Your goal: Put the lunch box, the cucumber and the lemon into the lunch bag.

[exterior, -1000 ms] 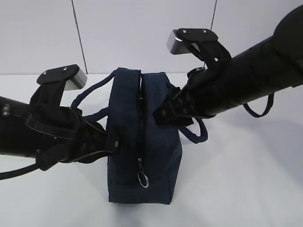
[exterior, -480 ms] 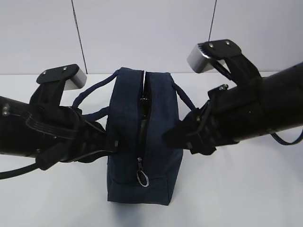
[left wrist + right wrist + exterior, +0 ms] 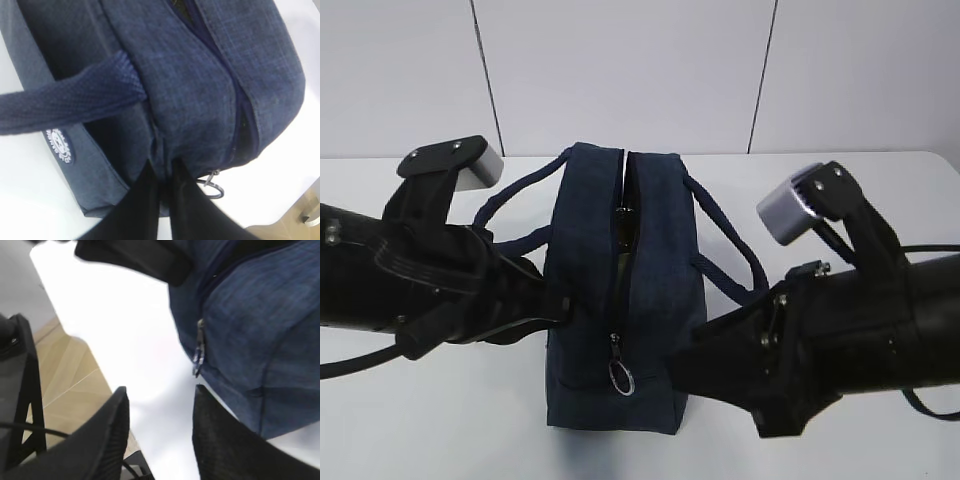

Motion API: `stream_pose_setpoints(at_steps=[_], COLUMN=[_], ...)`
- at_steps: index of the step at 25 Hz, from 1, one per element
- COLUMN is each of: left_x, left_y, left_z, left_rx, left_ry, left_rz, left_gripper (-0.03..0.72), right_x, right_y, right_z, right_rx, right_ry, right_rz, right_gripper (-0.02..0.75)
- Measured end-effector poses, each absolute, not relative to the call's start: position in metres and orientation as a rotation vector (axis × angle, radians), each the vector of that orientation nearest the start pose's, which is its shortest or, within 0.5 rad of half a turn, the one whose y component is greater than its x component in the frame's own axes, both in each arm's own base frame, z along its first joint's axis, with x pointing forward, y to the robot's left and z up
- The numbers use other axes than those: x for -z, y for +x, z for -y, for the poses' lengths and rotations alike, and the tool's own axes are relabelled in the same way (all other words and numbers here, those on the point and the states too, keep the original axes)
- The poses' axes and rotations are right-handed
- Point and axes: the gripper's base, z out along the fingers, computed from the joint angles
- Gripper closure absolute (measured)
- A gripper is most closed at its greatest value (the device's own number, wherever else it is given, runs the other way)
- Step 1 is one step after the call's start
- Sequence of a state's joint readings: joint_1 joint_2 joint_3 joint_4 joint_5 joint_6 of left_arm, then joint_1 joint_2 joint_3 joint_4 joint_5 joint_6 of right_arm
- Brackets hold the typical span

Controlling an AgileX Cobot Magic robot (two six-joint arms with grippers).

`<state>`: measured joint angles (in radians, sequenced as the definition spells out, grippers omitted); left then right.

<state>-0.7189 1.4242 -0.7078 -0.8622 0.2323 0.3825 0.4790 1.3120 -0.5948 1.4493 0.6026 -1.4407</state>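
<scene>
The lunch bag (image 3: 620, 290) stands mid-table, its zipper running toward me, with the ring pull (image 3: 620, 376) at the near end. The top seam gapes a little at the far end. My left gripper (image 3: 560, 306) is shut on a fold of fabric on the bag's left side; the left wrist view shows this grip (image 3: 164, 167), the bag (image 3: 200, 85) and the pull (image 3: 214, 183). My right gripper (image 3: 684, 362) is open and empty by the bag's near right corner. In the right wrist view it (image 3: 161, 390) is just below the pull (image 3: 198, 357). The lunch box, cucumber and lemon are out of view.
The bag's strap handles hang to each side (image 3: 510, 200) (image 3: 732, 250); one crosses the left wrist view (image 3: 65, 102). The white table (image 3: 840, 190) ends close to the bag's near end, with wooden floor (image 3: 65, 385) beyond it. The left arm (image 3: 135, 257) shows in the right wrist view.
My right arm has swung from the bag's far right side down to its near right corner. The right strap handle now hangs free. The left gripper has kept its hold.
</scene>
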Motion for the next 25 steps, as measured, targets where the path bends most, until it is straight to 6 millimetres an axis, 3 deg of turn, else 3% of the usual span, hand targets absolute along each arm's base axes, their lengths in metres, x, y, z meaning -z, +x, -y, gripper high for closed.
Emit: stream_pose_setpoints(at_steps=[7, 15, 25], left_x=[-0.215, -0.215, -0.215], left_y=[0.197, 0.197, 0.197], left_z=[0.194, 0.194, 0.194], left_rx=[0.756, 0.756, 0.76], left_ry=[0.402, 0.402, 0.405], left_rz=[-2.444, -2.444, -2.45], left_gripper=[0.681, 0.682, 0.682], right_x=[-0.204, -0.165, -0.173], right_y=[0.179, 0.187, 0.206], right_z=[-0.157, -0.169, -0.176], right_rx=[-0.966, -1.044, -0.957], right_ry=[-0.96, -1.108, -1.148], right_rz=[-2.004, -1.987, -1.914], right_gripper=[0.436, 0.436, 0.436])
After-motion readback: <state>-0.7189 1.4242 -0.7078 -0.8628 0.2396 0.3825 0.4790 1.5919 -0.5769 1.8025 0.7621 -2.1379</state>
